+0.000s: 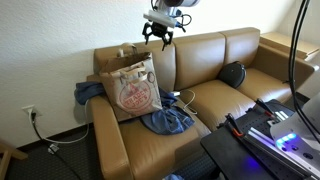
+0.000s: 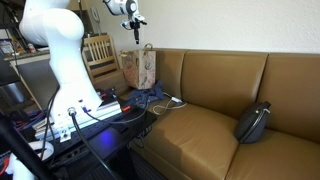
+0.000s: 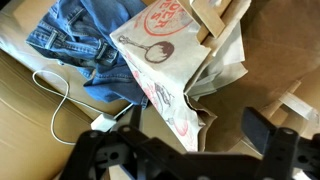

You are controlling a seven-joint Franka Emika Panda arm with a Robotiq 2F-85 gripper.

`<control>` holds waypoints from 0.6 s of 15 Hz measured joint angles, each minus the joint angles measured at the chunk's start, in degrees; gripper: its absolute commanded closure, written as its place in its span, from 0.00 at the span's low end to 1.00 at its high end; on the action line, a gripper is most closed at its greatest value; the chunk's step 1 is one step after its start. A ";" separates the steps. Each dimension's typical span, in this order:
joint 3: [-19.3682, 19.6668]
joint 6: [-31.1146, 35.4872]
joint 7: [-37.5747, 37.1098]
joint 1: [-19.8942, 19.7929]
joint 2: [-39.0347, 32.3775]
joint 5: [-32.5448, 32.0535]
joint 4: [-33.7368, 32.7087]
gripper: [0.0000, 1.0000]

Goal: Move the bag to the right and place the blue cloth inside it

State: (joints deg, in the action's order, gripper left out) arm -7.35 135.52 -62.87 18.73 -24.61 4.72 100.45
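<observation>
The bag [image 1: 130, 88] stands upright on the end seat of a tan leather sofa [image 1: 215, 95], next to the armrest, with its round red print facing outward. The blue cloth [image 1: 168, 120] lies crumpled under and around it. One part spreads toward the seat's front edge and another bunches toward the armrest. A thin white cable [image 3: 67, 100] curls on the leather just beside the cloth. The gripper [image 1: 160, 38] hangs above the bag with its jaws spread, grasping nothing. A dark round zippered case [image 1: 232, 73] leans against the backrest on the far seat. A plain pale wall stands behind the sofa, and the dim floor looks like dark carpet.
</observation>
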 measured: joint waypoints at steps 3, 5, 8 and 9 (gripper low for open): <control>0.52 -0.23 -2.72 1.47 -2.29 -2.03 -3.87 0.00; 0.53 -0.21 -2.96 1.77 -2.86 -2.06 -4.46 0.00; 0.55 -0.21 -2.96 1.71 -2.83 -2.06 -4.44 0.00; 0.55 -0.67 -2.96 1.75 -2.94 -2.06 -4.46 0.00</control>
State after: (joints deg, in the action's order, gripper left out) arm -6.80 134.85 -65.83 20.48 -27.56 2.66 95.98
